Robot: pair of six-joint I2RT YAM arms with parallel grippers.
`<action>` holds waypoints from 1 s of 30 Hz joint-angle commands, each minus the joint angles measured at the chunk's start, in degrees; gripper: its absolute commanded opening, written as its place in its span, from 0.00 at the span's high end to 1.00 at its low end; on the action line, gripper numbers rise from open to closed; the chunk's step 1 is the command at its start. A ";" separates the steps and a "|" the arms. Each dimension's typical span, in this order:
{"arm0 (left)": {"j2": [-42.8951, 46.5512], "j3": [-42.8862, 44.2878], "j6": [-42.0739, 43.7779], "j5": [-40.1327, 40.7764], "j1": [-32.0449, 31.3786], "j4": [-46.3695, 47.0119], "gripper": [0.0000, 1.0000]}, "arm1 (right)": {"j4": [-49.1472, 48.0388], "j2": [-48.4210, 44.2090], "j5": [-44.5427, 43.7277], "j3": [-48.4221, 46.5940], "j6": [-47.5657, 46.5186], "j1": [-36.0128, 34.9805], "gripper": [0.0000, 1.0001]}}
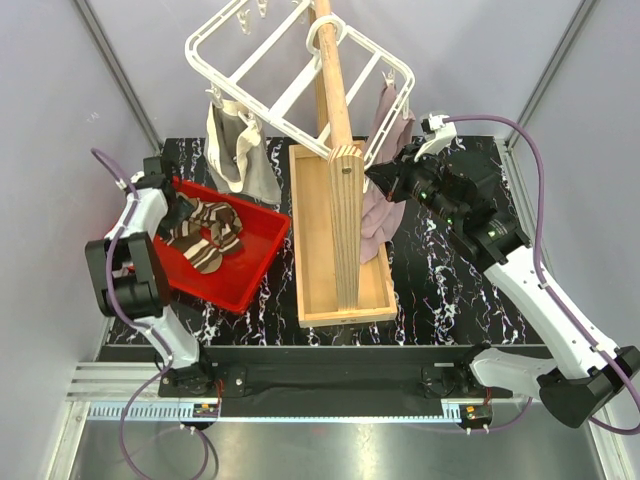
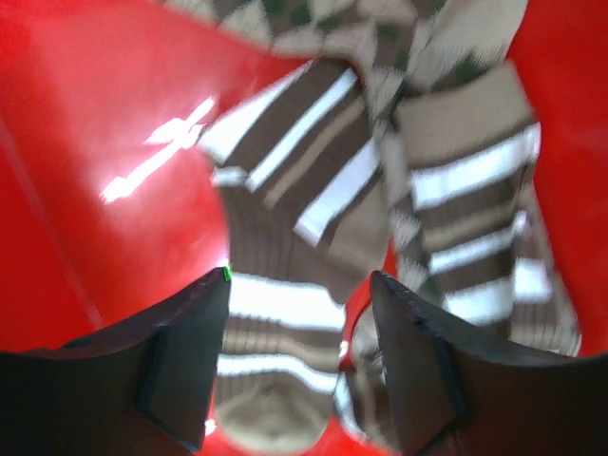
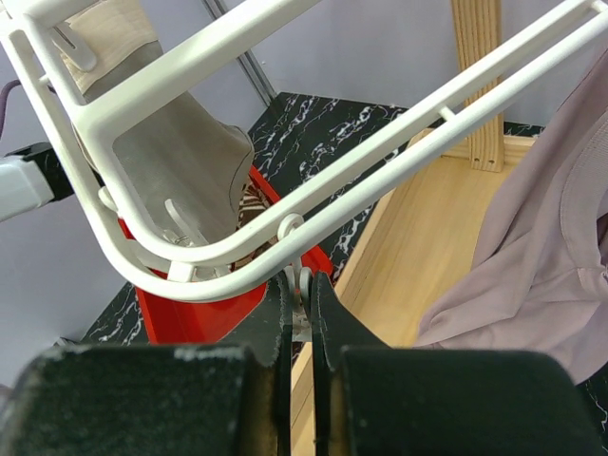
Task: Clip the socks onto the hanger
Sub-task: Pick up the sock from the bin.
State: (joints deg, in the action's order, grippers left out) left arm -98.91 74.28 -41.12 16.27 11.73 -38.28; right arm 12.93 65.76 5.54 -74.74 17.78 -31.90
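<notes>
Several socks (image 1: 205, 235) lie heaped in a tray (image 1: 250, 290) by the table's left edge, with the left gripper (image 2: 299, 285) spread over them. The hanger (image 3: 204, 280) runs left-right near the far edge, tilted. The right gripper (image 3: 299, 296) pinches its peg (image 3: 300, 283).

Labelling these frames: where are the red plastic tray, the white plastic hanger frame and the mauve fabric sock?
Red plastic tray (image 1: 258, 260): top view, bare floor.
White plastic hanger frame (image 3: 180, 269): right wrist view, rounded corner.
Mauve fabric sock (image 3: 541, 247): right wrist view, mid-cloth.
</notes>
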 commanded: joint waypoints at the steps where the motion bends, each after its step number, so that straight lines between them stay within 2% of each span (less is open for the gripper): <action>1: -2.68 6.05 1.22 -1.32 2.86 4.96 0.37 | 3.42 0.16 0.43 0.38 -0.38 -0.09 1.00; 3: -4.35 7.36 1.40 -2.30 3.48 8.04 0.40 | 2.98 -0.19 0.43 0.73 -0.38 -0.18 1.00; 8: -6.82 13.07 0.87 1.56 4.35 6.03 0.40 | 2.54 -0.19 2.28 1.44 0.06 -0.18 1.00; 10: -7.08 13.17 0.61 1.93 6.80 6.73 0.39 | 2.37 -0.45 2.28 1.79 0.06 -0.09 1.00; 13: -6.29 10.19 1.57 -3.25 11.19 12.42 0.38 | 2.36 -0.46 2.72 1.62 -0.20 -0.09 1.00; 14: -6.12 7.57 4.18 -4.40 11.91 17.66 0.38 | 2.45 -0.45 3.16 1.70 -0.20 -0.18 1.00; 17: -7.08 5.96 7.28 -3.53 12.27 22.45 0.37 | 2.01 -0.81 3.86 2.05 0.15 -0.09 1.00; 26: -17.10 10.97 6.58 -4.85 12.01 21.23 0.37 | 2.28 -1.07 3.86 2.23 0.41 -0.09 1.00; 30: -20.51 14.21 5.09 -0.64 11.48 17.47 0.28 | 2.10 -0.89 4.13 2.14 0.41 -0.09 1.00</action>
State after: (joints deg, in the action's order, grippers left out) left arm -118.13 83.64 -35.46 12.78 23.33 -20.36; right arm 11.35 65.43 8.23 -73.58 17.85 -31.88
